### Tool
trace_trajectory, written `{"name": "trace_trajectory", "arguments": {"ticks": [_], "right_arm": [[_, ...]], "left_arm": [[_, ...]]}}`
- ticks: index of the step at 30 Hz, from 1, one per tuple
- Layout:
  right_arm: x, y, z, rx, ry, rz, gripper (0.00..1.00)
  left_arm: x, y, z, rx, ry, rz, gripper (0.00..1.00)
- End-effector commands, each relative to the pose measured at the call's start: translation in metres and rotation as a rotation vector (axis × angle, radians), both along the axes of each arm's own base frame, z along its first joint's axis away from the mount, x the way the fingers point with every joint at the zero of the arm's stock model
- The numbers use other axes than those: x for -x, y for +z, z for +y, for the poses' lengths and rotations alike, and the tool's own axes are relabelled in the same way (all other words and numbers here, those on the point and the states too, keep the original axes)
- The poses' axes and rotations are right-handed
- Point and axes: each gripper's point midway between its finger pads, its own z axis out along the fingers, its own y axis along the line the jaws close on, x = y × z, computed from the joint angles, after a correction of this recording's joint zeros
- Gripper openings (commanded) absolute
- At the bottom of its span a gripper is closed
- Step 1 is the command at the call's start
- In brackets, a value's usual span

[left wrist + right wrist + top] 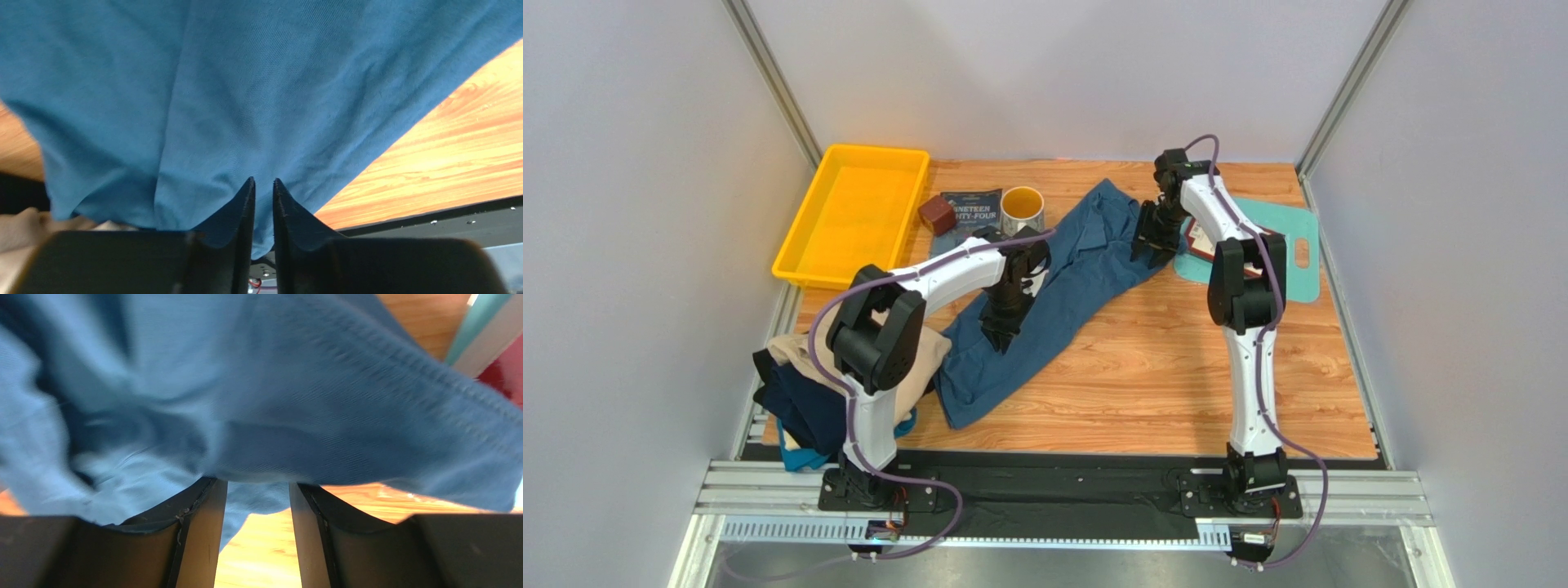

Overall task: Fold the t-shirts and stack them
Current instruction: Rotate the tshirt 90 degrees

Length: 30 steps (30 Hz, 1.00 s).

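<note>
A large teal-blue cotton t-shirt [1078, 284] is spread diagonally on the grey-walled wood-grain tabletop [1185, 368], pinched mid-cloth by the left gripper [999, 333], with the right gripper part open at its far right edge.

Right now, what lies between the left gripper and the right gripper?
The teal-blue t-shirt, stretched from the left gripper to the right gripper, only the left one shut on it. The top external view shows this.

Wood-grain tabletop [1161, 380], 3 plain grey enclosure walls [1063, 74], 2 aluminium corner posts [775, 80], aluminium rail [1369, 496] along near edge, even light.
</note>
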Motion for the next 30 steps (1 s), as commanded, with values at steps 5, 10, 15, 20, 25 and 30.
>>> {"name": "trace_trajectory", "arguments": {"ticks": [5, 10, 15, 20, 25, 30], "right_arm": [[0.005, -0.021, -0.024, 0.141, -0.001, 0.058, 0.44], [-0.001, -0.034, -0.023, 0.14, -0.005, 0.065, 0.27], [-0.009, -0.041, -0.023, 0.148, -0.014, 0.062, 0.06], [-0.029, -0.041, -0.023, 0.128, -0.026, 0.0, 0.1], [-0.045, -0.042, -0.028, 0.089, -0.049, -0.034, 0.36], [-0.062, -0.038, -0.036, 0.03, -0.075, -0.087, 0.41]], "left_arm": [[0.018, -0.028, -0.006, 0.018, 0.012, 0.103, 0.05], [0.027, -0.036, -0.008, 0.024, 0.015, 0.141, 0.0], [0.042, -0.042, -0.015, 0.033, -0.011, 0.194, 0.0], [0.062, -0.045, -0.026, 0.032, -0.091, 0.228, 0.0], [0.079, -0.042, -0.04, 0.057, -0.159, 0.251, 0.0], [0.084, -0.036, -0.061, 0.113, -0.204, 0.273, 0.0]]}}
